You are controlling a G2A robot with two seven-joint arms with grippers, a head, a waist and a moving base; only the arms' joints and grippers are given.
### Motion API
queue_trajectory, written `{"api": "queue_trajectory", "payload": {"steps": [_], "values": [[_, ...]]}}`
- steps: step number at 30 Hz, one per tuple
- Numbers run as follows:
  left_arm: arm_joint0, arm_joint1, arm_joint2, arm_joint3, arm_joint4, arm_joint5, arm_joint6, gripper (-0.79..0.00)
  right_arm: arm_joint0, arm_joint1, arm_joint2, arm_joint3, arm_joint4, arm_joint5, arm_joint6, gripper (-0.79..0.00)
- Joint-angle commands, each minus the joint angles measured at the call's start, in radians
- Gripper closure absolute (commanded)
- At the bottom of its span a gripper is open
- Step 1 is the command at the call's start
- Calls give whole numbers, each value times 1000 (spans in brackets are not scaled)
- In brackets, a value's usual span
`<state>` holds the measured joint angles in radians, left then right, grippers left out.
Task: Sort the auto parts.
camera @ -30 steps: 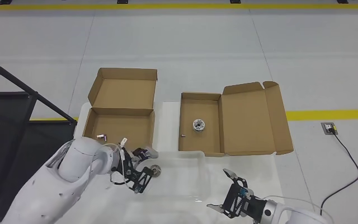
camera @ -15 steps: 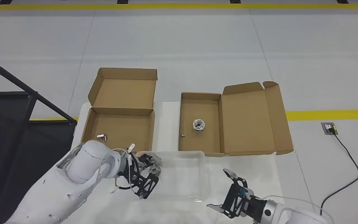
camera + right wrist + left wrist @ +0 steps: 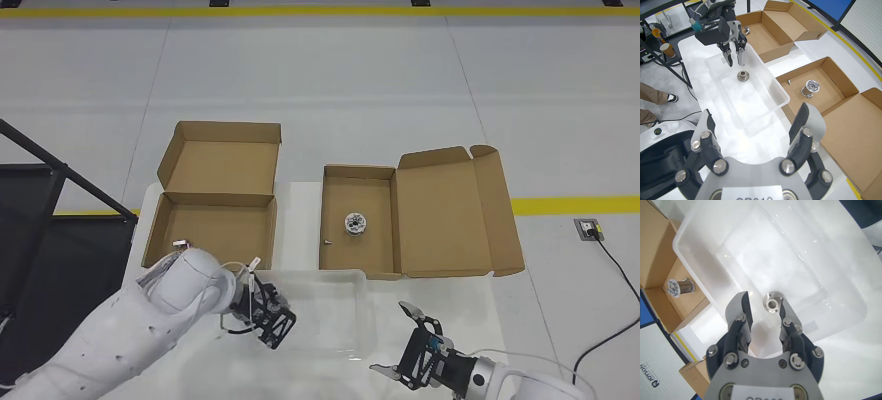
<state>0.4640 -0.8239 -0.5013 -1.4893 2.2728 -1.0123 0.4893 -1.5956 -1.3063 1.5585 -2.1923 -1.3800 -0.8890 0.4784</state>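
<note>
Both grippers are open and empty. The left gripper (image 3: pixel 735 64) hangs just above the flange (image 3: pixel 743 75), which lies in the tray (image 3: pixel 780 91). The right gripper (image 3: pixel 756 109), spread wide, sits off the tray's other end.

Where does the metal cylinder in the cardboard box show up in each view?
Top view: metal cylinder mid-floor of the cardboard box, beyond the clear bin.
Left wrist view: cylinder in the box, beside the bin rim.
Right wrist view: cylinder in the box, beyond the bin.
Shared landmark: the clear bin.

From above my left claw (image 3: pixel 277 330) hides the flanged hub (image 3: pixel 743 75); the small piece (image 3: pixel 181 243) is too tiny to identify
</note>
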Motion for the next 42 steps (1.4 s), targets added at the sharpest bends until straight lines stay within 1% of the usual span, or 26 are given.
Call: {"api": "queue_trajectory", "payload": {"steps": [1,3,5,10,12,15,20,21,27,33,34,35,36,38,40,42], "values": [[-49,-15,66,51,-43,0,-23,-397,0,0,0,0,0,0,0,-785],[-90,-32,128,96,-83,0,-43,-480,0,0,0,0,0,0,0,-785],[-133,-51,188,136,-130,0,-42,-533,0,0,0,0,0,0,0,-785],[-233,-104,328,229,-220,0,-50,-505,0,0,0,0,0,0,0,-785],[-236,-125,331,260,-227,0,-60,-511,0,0,0,0,0,0,0,-785],[-225,-157,331,312,-206,0,-56,-456,0,0,0,0,0,0,0,-785],[-218,-208,331,398,-131,0,-4,-419,0,0,0,0,0,0,0,-785],[-219,-218,331,414,-113,0,5,-394,0,0,0,0,0,0,0,-785],[-230,-274,331,504,-22,0,76,-382,0,0,0,0,0,0,0,-785],[-239,-318,331,580,54,0,155,-354,0,0,0,0,0,0,0,-785],[-240,-326,331,592,68,0,170,-336,0,0,0,0,0,0,0,-785],[-240,-333,331,605,80,0,188,-292,0,0,0,0,0,0,0,-785],[-241,-340,331,618,92,0,209,-231,0,0,0,0,0,0,0,-785],[-245,-353,331,644,121,0,242,-151,0,0,0,0,0,0,0,-785],[-249,-365,331,667,148,0,272,0,0,0,0,0,0,0,0,-785],[-256,-376,331,685,169,0,302,0,0,0,0,0,0,0,0,-785]]}}
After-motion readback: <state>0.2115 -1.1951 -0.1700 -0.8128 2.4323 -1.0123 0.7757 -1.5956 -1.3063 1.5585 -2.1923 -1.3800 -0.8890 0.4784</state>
